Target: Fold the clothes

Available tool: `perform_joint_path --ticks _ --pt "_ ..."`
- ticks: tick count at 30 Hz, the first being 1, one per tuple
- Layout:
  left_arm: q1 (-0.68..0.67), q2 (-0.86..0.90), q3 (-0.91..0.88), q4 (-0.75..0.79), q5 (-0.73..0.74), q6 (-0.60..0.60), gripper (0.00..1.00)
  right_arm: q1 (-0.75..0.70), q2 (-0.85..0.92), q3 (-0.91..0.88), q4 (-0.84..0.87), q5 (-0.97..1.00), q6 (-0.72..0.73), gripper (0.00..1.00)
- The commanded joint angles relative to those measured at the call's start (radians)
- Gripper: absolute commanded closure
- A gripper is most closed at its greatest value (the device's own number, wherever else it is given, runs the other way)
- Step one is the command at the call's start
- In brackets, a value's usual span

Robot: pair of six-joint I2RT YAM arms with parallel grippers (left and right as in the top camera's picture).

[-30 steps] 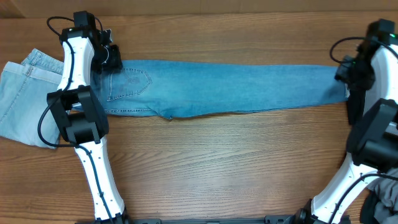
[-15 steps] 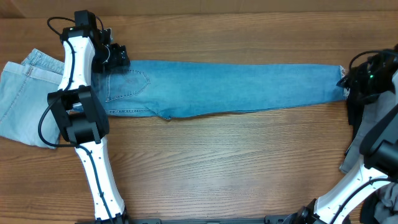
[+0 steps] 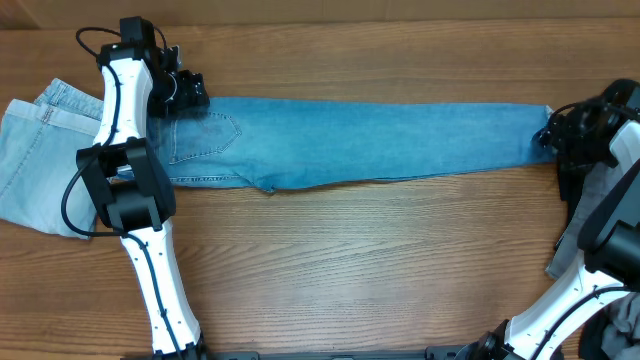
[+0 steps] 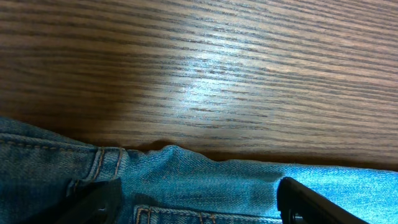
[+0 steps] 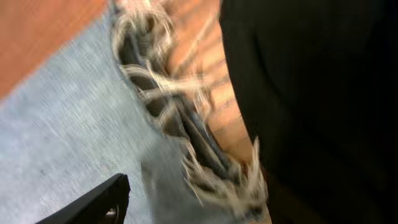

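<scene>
Jeans (image 3: 350,145) lie flat on the table (image 3: 350,260). Left claw (image 3: 190,92) wide over the waistband (image 4: 106,158); right claw (image 3: 548,132) at hem (image 5: 186,124), grip unclear.

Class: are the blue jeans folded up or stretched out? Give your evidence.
Stretched out: the jeans lie flat across the table, waistband left, hem right, no crosswise fold.

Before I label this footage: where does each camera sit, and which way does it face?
Overhead: above the table, looking down at mid-blue jeans, left arm and right arm showing.
Left wrist: on the left hand, facing waistband and table; fingertips show.
Right wrist: blurred, facing the frayed hem; one finger shows.
All three share the jeans.
</scene>
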Motion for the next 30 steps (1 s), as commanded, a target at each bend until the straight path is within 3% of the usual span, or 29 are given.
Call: perform_joint_path --ticks 1,5,7,12,15,21,24,26,30 --pt "0.028 0.056 -0.021 -0.025 -0.089 -0.013 0.16 0.024 -0.002 -0.022 0.026 -0.085 0.016 0.26" --pt "0.028 0.056 -0.021 -0.035 -0.089 -0.013 0.16 0.104 -0.002 -0.022 0.032 -0.114 0.014 0.28" --pt "0.027 0.056 -0.021 -0.041 -0.089 -0.013 0.16 0.123 -0.002 -0.022 0.043 -0.114 0.011 0.38" --pt "0.026 0.056 -0.021 -0.042 -0.089 -0.013 0.17 0.115 -0.003 -0.018 0.053 -0.114 0.011 0.96" --pt "0.026 0.053 0.022 -0.042 -0.086 -0.023 0.28 0.109 -0.003 -0.002 0.053 -0.110 0.010 0.96" --pt "-0.005 0.053 0.487 -0.311 -0.055 -0.064 0.26 0.020 -0.033 0.017 0.002 0.029 -0.012 0.96" --pt "-0.008 0.053 0.579 -0.363 -0.001 -0.074 0.25 -0.069 -0.061 0.081 -0.036 0.028 -0.024 0.96" --pt "-0.008 0.053 0.636 -0.402 0.025 -0.098 0.26 -0.099 -0.063 0.142 -0.075 0.031 -0.126 0.96" --pt "-0.008 0.053 0.711 -0.460 0.024 -0.112 0.26 -0.096 -0.063 0.312 -0.167 0.041 -0.150 0.96"
